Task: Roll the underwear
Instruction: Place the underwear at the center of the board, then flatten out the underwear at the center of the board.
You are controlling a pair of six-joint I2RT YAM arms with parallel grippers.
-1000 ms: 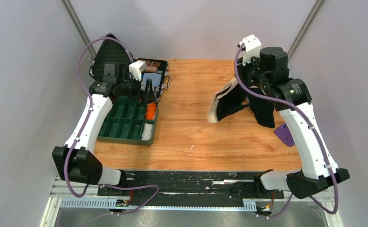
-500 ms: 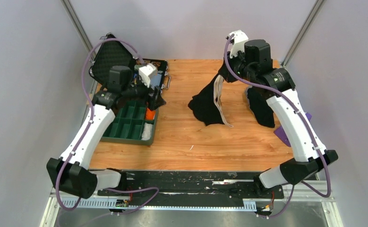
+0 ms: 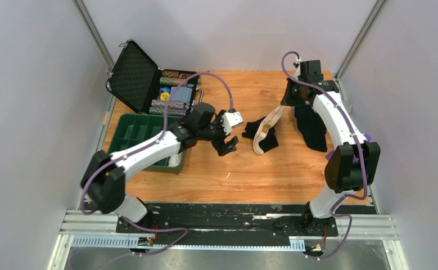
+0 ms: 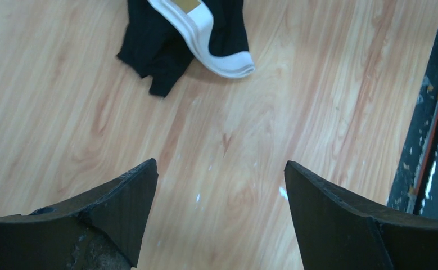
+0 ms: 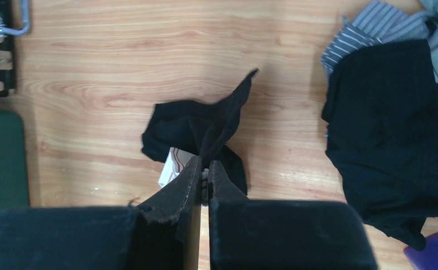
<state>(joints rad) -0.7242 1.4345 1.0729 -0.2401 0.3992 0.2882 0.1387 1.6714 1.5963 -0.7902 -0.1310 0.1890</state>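
Observation:
The underwear is black cloth with a white waistband. It is bunched at the table's middle right, its lower part on the wood. My right gripper is shut on the waistband's upper end and holds it lifted. In the right wrist view the cloth hangs from my shut gripper. My left gripper is open and empty, low over bare wood just left of the underwear. In the left wrist view the garment lies ahead of my open left gripper.
A pile of other clothes lies at the right edge: a black garment, striped cloth and a purple item. A green divided tray and an open black case stand at the left.
My left arm has swung from over the tray and case to the table's middle, beside the underwear. My right arm has come down lower, and the underwear now bunches smaller on the wood.

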